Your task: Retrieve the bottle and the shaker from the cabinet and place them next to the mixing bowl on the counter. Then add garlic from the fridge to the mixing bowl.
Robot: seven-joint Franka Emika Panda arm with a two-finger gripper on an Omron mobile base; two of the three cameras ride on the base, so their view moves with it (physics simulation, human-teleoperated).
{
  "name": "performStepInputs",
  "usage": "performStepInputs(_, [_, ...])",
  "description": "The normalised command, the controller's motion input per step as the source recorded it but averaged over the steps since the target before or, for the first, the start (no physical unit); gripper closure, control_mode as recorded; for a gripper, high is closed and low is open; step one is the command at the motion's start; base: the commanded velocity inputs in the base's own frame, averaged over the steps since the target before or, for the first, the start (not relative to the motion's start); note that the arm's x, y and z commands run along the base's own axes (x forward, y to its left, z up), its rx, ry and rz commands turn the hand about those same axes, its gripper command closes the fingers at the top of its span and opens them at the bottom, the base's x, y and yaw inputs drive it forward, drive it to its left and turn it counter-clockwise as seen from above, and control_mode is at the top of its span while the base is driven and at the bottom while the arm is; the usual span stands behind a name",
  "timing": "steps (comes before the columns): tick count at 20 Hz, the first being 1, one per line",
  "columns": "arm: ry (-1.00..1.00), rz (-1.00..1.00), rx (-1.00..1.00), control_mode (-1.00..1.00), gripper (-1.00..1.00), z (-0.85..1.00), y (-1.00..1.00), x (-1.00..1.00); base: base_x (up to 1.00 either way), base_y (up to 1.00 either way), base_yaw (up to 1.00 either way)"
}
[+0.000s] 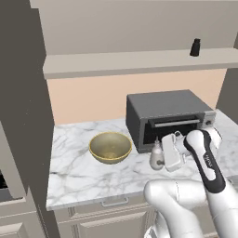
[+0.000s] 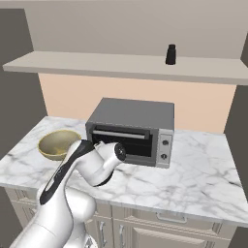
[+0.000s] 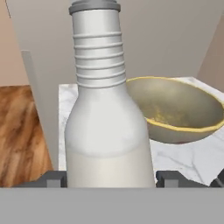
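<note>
One bottle (image 3: 107,127) stands clamped in my pincer (image 1: 160,155), the mixing bowl (image 3: 179,109) just beyond. Releasing while it tilts could topple it into the bowl.

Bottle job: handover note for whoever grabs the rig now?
Tool: shut on the bottle, low over the counter, right of the mixing bowl and in front of the toaster oven; contact with the counter not clear.
Shaker: on the cabinet shelf.
Done: bottle brought down beside the bowl.
Left: release the bottle, fetch the shaker, then put garlic from the fridge in the bowl.
</note>
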Motion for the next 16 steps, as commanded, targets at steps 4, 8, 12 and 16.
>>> performStepInputs(4, [0.0,0.0,0.22,-1.0,1.0,-0.18,-0.04,0.0,0.0,0.0,0.0])
performStepInputs(8, [0.0,0.0,0.15,-1.0,1.0,-0.07,0.07,0.05,0.0,0.0,0.0])
performStepInputs(12, [-0.06,0.0,0.06,-1.0,1.0,-0.02,0.33,0.21,0.0,0.0,0.0])
performStepInputs(16, [-0.07,0.0,0.02,-1.0,1.0,-0.16,0.27,0.19,0.0,0.0,0.0])
